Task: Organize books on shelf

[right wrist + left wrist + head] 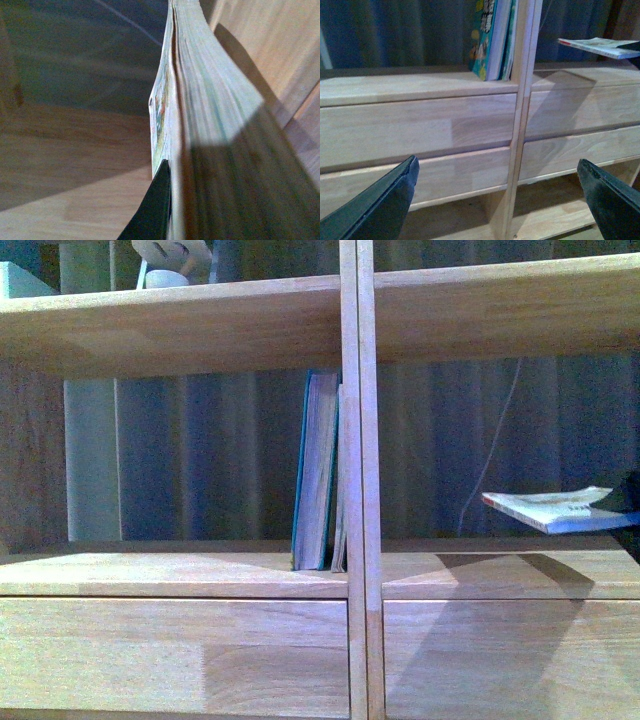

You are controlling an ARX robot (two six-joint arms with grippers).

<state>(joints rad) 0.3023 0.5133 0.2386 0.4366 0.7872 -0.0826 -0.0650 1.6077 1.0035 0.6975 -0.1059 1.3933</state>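
The shelf (350, 570) fills the front view, light wood with a centre divider and drawer fronts below. Teal-covered books (315, 470) stand upright in the left compartment, leaning on the divider. The white paperback book (550, 508) hovers flat above the right compartment's board, held from the right edge of the view, where the gripper itself barely shows. In the right wrist view my right gripper (175, 200) is shut on this book (200, 100), with one dark finger (155, 210) pressed to its cover. My left gripper (497, 161) hangs open before the drawer fronts (420, 125), below the teal books (492, 35).
A pale round object (170, 260) and a light box (20, 280) sit on the upper board. A white cable (490, 460) hangs behind the right compartment against a dark curtain. A pale upright panel (90, 460) stands at the back left.
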